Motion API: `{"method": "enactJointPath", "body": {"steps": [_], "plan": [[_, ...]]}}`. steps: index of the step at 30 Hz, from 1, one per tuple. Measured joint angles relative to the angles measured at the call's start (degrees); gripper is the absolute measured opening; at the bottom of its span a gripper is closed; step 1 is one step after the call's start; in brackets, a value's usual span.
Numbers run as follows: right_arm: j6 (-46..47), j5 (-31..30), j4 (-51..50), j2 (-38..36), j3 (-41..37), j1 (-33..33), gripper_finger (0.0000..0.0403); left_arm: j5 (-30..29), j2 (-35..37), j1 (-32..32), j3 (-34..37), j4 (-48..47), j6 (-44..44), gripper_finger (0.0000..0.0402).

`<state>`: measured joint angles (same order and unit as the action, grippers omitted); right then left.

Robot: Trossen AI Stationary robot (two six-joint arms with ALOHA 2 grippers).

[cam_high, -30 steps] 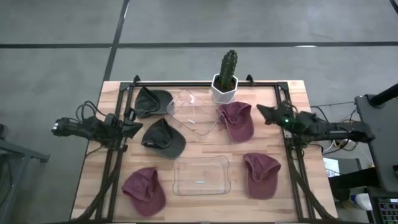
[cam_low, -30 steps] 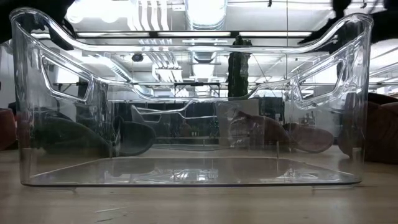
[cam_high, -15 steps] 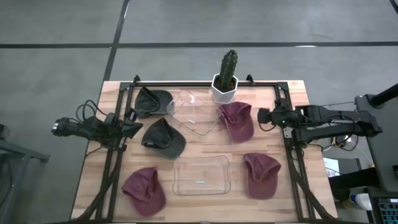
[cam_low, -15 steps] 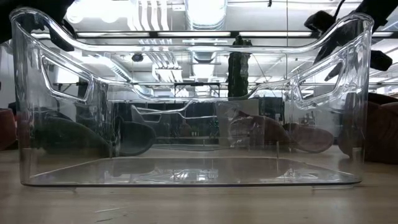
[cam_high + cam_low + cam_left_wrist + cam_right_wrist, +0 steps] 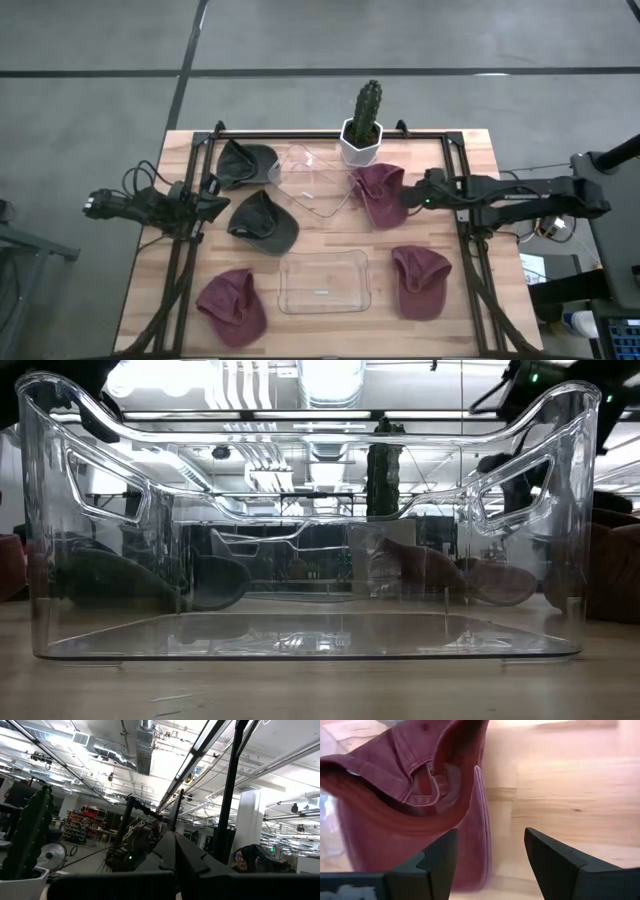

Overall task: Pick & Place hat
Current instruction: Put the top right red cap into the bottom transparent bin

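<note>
High view: right pincer (image 5: 408,198) spread wide, empty, at edge of maroon hat (image 5: 381,194) lying on wooden surface (image 5: 470,150) beside potted cactus (image 5: 364,122). Left pincer (image 5: 222,204) waits near dark green hat (image 5: 262,221); finger state unclear.

Past my dark fingers (image 5: 190,870) I see a cactus (image 5: 27,835), ceiling ducts (image 5: 145,745), and a person (image 5: 250,860) far off.

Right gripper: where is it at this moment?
In the high view, the right gripper sits on the table's right side, jaws open, at the edge of the maroon fabric cap just below the potted green cactus.
</note>
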<state>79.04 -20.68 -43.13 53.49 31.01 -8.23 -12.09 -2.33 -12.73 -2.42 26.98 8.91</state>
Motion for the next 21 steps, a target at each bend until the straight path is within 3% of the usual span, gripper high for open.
{"method": "enactJointPath", "body": {"steps": [5,12,17,21], "plan": [[0.26,2.67,11.7,2.4,-4.96,-1.44,0.0221,0.02,0.0,0.0,0.0,0.0,0.07,0.0],[-0.1,3.23,13.98,5.56,-7.59,-1.94,0.0208,0.01,0.0,0.01,0.0,0.0,0.11,0.0],[-2.54,3.24,18.21,7.18,-8.03,-1.97,0.0166,0.02,-0.02,0.01,0.0,0.0,0.11,0.0],[-4.13,4.0,20.78,7.67,-8.01,-1.97,0.0101,0.02,-0.02,0.0,0.0,0.0,0.11,0.0]]}}
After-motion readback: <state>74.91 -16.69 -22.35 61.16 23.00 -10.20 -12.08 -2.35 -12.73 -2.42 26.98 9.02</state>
